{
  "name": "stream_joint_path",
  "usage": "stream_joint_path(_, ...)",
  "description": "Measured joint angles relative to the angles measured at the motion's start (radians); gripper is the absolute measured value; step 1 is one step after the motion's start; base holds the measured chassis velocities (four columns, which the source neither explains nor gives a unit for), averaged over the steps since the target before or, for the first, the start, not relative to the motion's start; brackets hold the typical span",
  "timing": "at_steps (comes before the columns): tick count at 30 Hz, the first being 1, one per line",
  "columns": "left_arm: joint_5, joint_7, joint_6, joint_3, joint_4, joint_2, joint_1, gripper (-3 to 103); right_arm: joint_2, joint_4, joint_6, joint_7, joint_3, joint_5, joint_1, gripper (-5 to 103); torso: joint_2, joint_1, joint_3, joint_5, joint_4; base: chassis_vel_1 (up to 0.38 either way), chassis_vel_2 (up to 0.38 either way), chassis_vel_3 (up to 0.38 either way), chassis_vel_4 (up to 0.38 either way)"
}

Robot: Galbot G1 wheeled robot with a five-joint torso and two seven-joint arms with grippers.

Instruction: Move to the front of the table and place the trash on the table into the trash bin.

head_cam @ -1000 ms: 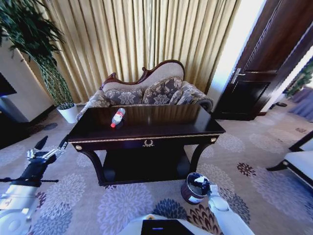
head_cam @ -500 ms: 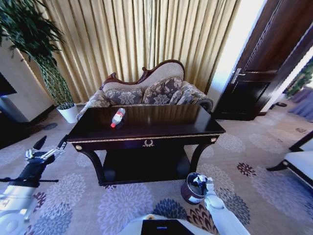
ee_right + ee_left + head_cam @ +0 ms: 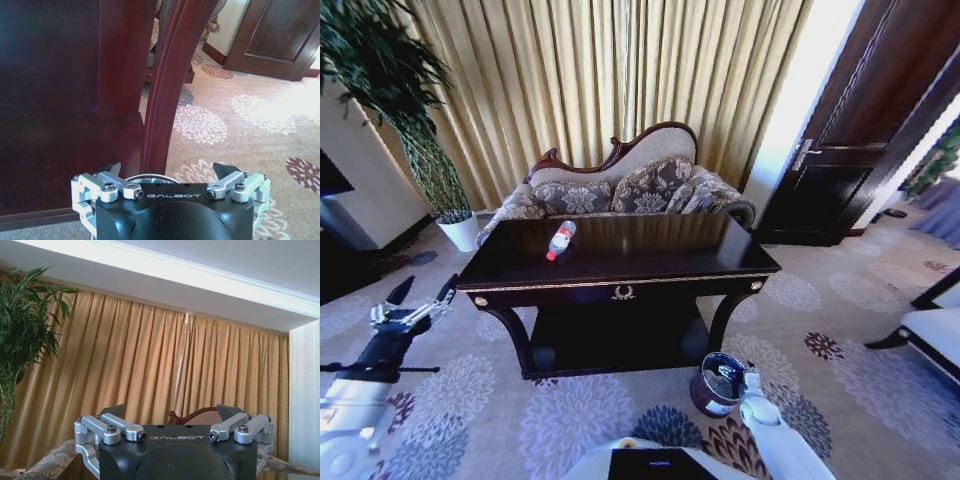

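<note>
**Right gripper over the bin, bottle on the table**

The right gripper (image 3: 747,381) hangs with its jaws spread, just above the rim of the trash bin (image 3: 712,392), which stands on the carpet by the table's (image 3: 620,262) front right leg (image 3: 167,85); that leg rises just ahead of the jaws. The left gripper (image 3: 418,297) hovers with jaws spread too, beside the table's left end; the bottle (image 3: 560,240) lies on the tabletop, well beyond them.
</note>
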Motion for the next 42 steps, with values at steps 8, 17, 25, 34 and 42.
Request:
stream_joint_path(8,-0.002,0.0,-0.001,-0.001,0.001,0.0,0.002,100,-0.001,0.039,-0.003,0.003,0.006,0.01,-0.013,100,0.0,0.0,0.0,0.0002,0.0,0.0,0.0,0.0,0.0)
stream_joint_path(17,0.013,0.0,-0.001,0.007,0.011,-0.016,-0.014,100,-0.103,0.522,-0.041,0.023,0.021,0.137,-0.164,100,0.0,0.0,0.0,-0.0002,0.0,0.0,0.0,0.0,0.0)
stream_joint_path(25,0.029,-0.007,-0.001,-0.002,0.012,-0.022,-0.001,100,-0.142,0.981,-0.116,-0.008,0.071,0.216,-0.249,100,0.0,0.0,0.0,-0.0001,0.0002,0.0,0.0,0.0,0.0)
stream_joint_path(34,0.024,-0.034,-0.001,-0.014,0.003,-0.01,0.006,100,-0.148,1.262,-0.208,0.012,0.076,0.235,-0.304,100,0.0,0.0,0.0,0.0,-0.0001,0.0,0.0,0.0,0.0)
stream_joint_path(42,0.023,-0.089,0.087,-0.028,-0.043,0.001,0.009,100,-0.17,1.357,-0.281,0.054,0.078,0.252,-0.305,100,0.0,0.0,0.0,0.0001,0.0,0.0,0.0,0.0,0.0)
